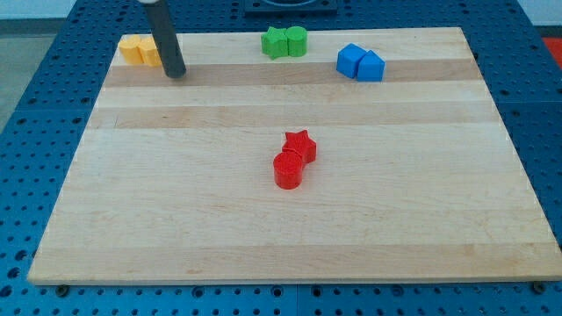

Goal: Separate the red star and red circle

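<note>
The red star (300,145) and the red circle (287,170) sit touching each other near the middle of the wooden board (176,219); the star is toward the view's top right of the circle. My tip (176,74) rests on the board at the view's top left, far from both red blocks, just right of the yellow blocks (140,51).
Two yellow blocks stand at the top left edge. A green star and green circle (284,41) stand together at the top middle. Two blue blocks (361,62) stand at the top right. A blue perforated table (35,132) surrounds the board.
</note>
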### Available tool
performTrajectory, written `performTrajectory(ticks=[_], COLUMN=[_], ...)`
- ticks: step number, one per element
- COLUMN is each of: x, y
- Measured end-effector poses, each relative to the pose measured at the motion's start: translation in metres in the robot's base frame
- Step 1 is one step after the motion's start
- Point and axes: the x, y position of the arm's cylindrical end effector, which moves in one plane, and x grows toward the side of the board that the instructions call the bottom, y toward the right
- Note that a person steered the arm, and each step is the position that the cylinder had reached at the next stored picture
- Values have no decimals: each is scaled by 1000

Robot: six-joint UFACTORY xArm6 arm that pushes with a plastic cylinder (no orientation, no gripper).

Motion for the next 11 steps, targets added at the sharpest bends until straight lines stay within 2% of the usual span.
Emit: performTrajectory(ticks=[1, 2, 4, 5, 6, 10, 11], x=[30, 52, 144, 175, 177, 147, 143], y=[62, 155, 282, 280, 251, 151, 148])
